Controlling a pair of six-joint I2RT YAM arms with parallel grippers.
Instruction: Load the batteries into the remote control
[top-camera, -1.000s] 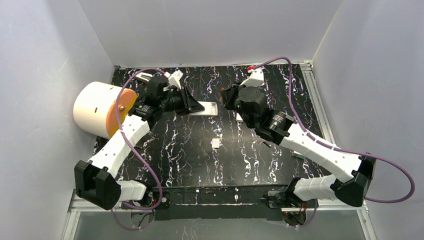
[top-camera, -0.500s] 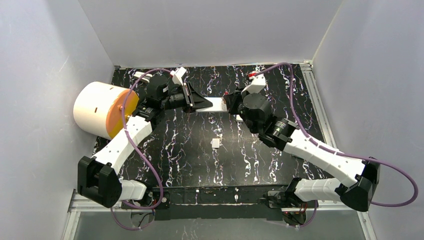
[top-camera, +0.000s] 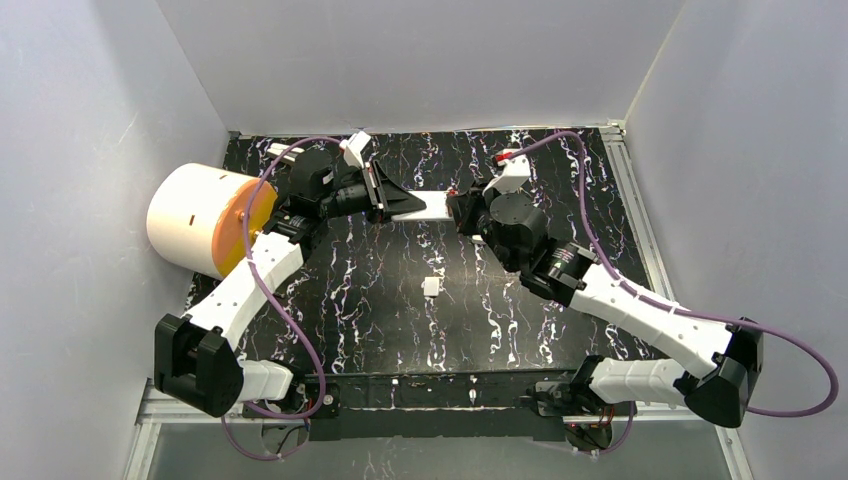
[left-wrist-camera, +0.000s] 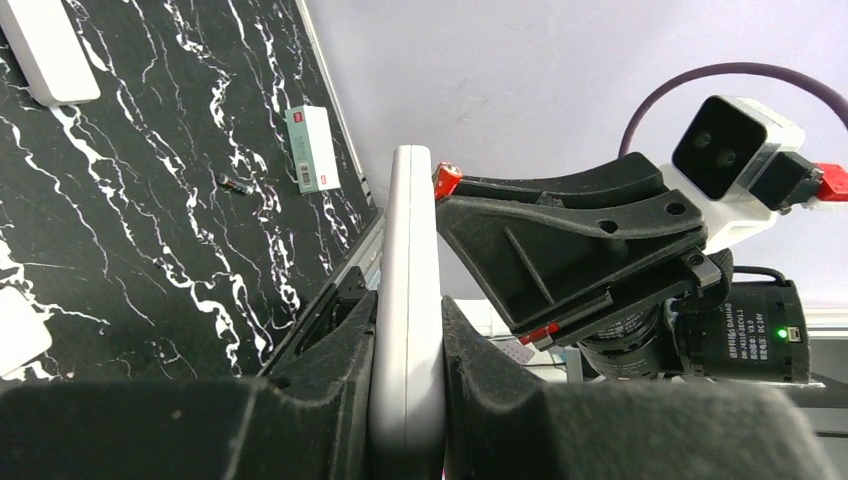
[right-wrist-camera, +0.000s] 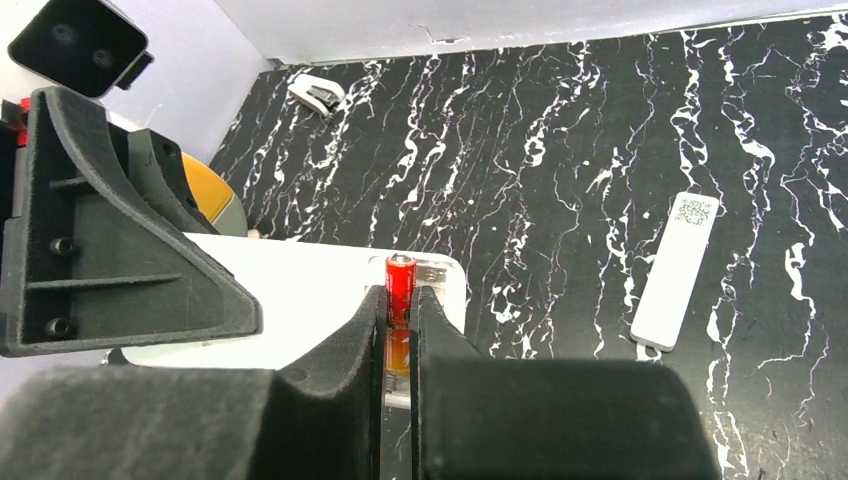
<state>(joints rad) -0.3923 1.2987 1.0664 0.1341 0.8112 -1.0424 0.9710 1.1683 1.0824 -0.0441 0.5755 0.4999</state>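
The left claw (left-wrist-camera: 408, 340) is clamping the white remote (left-wrist-camera: 411, 220) by its broad faces, holding it above the far middle of the table (top-camera: 380, 320). The right claw (right-wrist-camera: 398, 325) is pinching one battery (right-wrist-camera: 401, 272) between narrow jaws, over the open slot at the remote's right end. A second remote (right-wrist-camera: 676, 270) is lying on the table close by.

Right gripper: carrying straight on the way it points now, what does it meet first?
Probably the white remote held by the left gripper; the battery in the right gripper would touch it first, though depth is unclear.
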